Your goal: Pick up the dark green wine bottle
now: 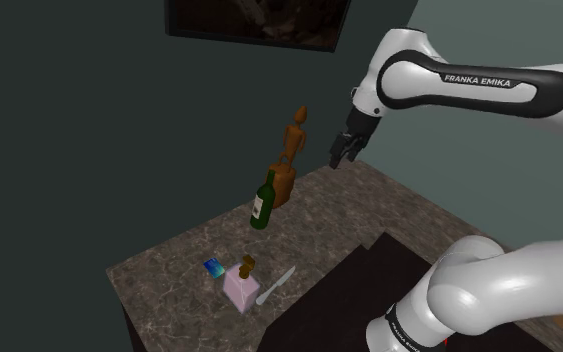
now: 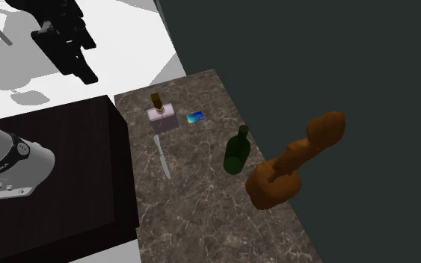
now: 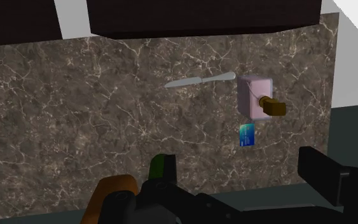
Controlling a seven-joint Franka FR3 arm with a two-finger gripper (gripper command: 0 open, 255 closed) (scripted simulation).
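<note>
The dark green wine bottle [image 1: 262,202] with a white label stands upright near the back of the brown marbled tabletop [image 1: 369,210]. In the second exterior view the bottle [image 2: 235,153] is just beside an orange figurine [image 2: 291,168]. My black gripper [image 1: 346,150] hangs open and holds nothing, well above the table and off to the shoulder view's right of the bottle. In the wrist view the gripper [image 3: 241,184] has its fingers apart, and the bottle's lower part peeks out from behind one finger.
A tall orange figurine [image 1: 287,160] stands right behind the bottle. Nearer the front lie a pink flask with a brown cap [image 1: 241,285], a small blue card [image 1: 214,266] and a pale knife [image 1: 276,286]. The dark stand [image 2: 51,164] borders the table.
</note>
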